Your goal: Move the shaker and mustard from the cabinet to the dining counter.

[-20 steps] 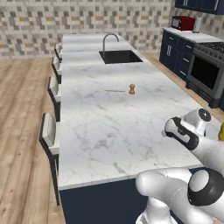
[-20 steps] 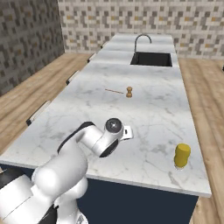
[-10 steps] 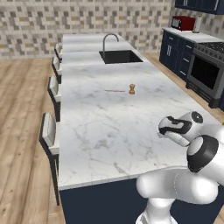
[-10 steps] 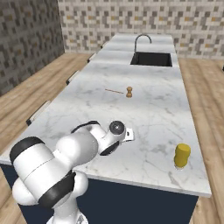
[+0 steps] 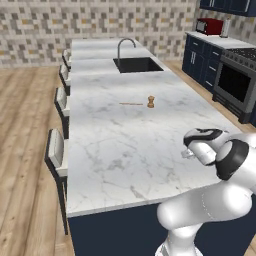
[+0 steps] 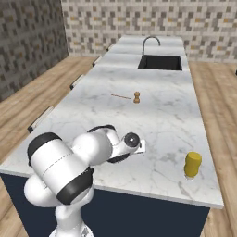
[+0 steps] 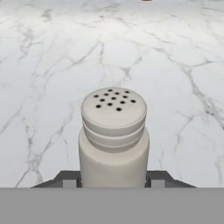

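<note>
Marble bench with black sink at 12 o'clock; wooden floor; tool gripping shaker.

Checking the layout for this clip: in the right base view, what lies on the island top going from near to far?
Mustard, then the brown wooden mill with a thin stick beside it, then the black sink and its faucet, all on the dining counter.

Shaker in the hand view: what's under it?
Behind the shaker spreads the white veined dining counter. The jaws flank its lower body. Its base is cut off at the bottom, so whether it rests on the marble cannot be seen.
</note>
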### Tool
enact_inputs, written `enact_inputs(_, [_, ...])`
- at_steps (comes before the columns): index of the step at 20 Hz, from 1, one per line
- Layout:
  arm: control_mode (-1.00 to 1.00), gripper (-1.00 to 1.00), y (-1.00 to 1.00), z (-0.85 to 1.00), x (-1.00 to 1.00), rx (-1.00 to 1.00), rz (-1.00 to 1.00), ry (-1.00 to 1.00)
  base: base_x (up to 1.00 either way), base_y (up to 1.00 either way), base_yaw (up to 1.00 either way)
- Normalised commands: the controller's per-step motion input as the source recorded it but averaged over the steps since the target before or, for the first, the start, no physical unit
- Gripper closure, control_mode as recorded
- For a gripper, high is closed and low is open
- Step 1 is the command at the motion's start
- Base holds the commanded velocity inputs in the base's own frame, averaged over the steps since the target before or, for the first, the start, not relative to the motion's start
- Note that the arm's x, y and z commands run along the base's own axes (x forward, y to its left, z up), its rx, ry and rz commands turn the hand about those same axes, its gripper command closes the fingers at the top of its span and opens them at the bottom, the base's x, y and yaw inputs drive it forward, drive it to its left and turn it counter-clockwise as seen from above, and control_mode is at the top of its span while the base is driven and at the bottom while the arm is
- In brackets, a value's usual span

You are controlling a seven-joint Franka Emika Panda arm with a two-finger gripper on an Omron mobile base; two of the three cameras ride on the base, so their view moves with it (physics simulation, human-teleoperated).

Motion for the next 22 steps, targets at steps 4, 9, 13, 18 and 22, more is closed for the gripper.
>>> enact_inputs(4, [-1.00,1.00,-0.04,-0.12,0.08,0.02,0.00,0.01,0.00,0.00,0.00])
enact_inputs(9, [-1.00,1.00,0.00,-0.09,0.00,0.00,0.00,0.00,0.00,0.00,0.00])
enact_inputs(13, [-1.00,1.00,0.00,0.00,0.00,0.00,0.00,0.00,0.00,0.00,0.00])
enact_inputs(18, [-1.00,1.00,0.00,0.00,0.00,0.00,0.01,-0.01,0.00,0.00,0.00])
enact_inputs(22, [-1.00,1.00,0.00,0.00,0.00,0.00,0.03,-0.01,0.00,0.00,0.00])
